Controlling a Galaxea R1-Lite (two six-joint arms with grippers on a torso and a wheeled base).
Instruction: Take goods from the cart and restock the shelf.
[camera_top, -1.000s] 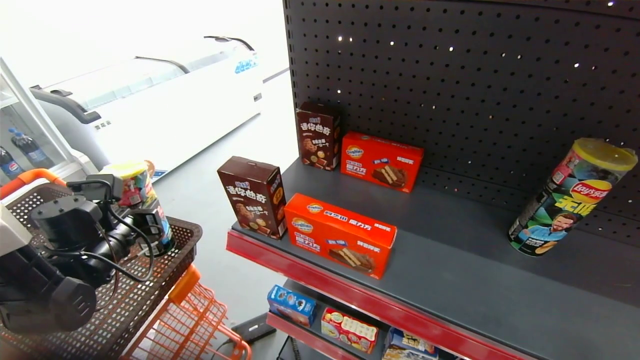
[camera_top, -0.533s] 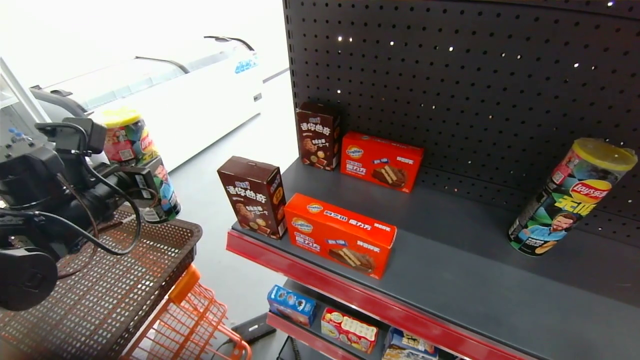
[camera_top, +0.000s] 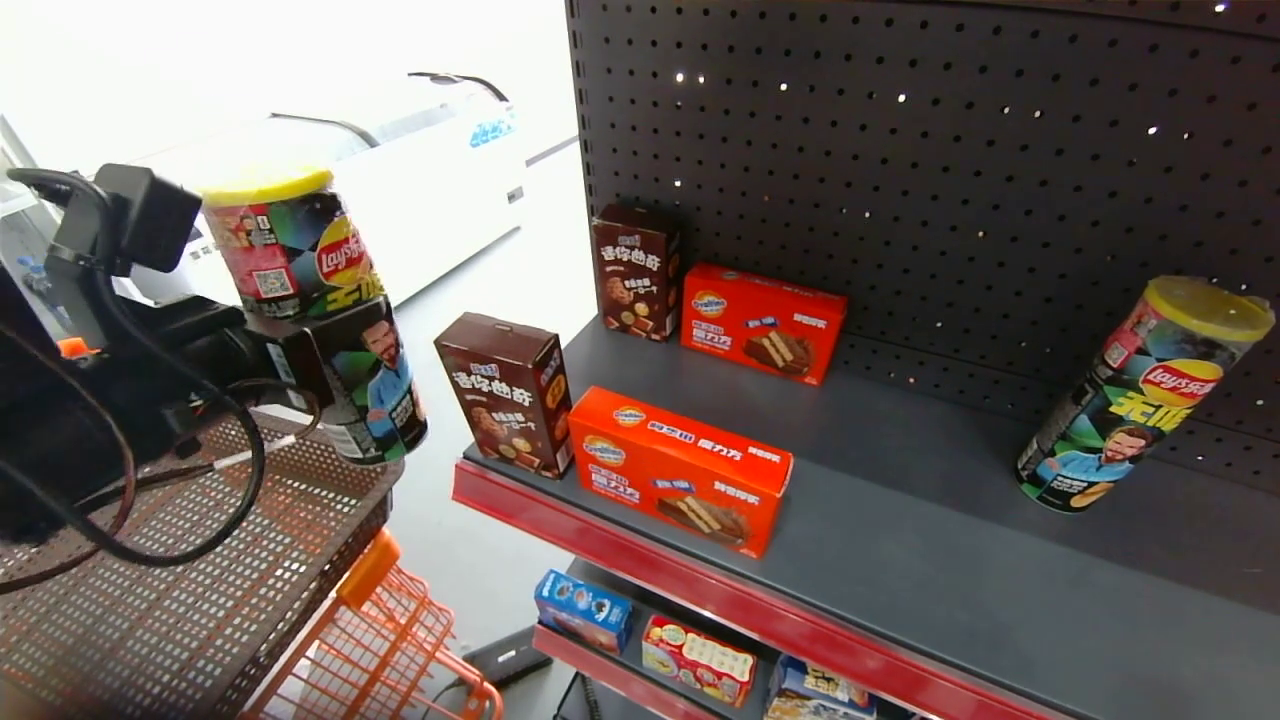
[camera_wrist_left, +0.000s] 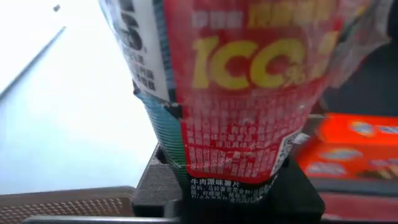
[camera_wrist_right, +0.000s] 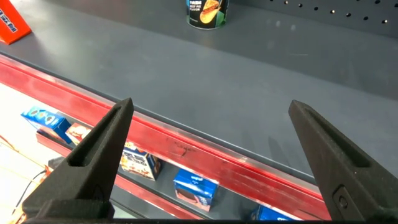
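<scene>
Holding a chip can (camera_top: 315, 310) nearly upright above the cart (camera_top: 330, 560) corner nearest the shelf (camera_top: 930, 530), the left pincer (camera_top: 298, 368) clamps the can's lower half in the head view. The left wrist view gives the can's label close up, with the lid cut off. The right wrist view shows the right pincer (camera_wrist_right: 210, 112) spread wide over the shelf's red front edge. A second can (camera_wrist_right: 207, 12) stands at the back, its top cut off.
</scene>
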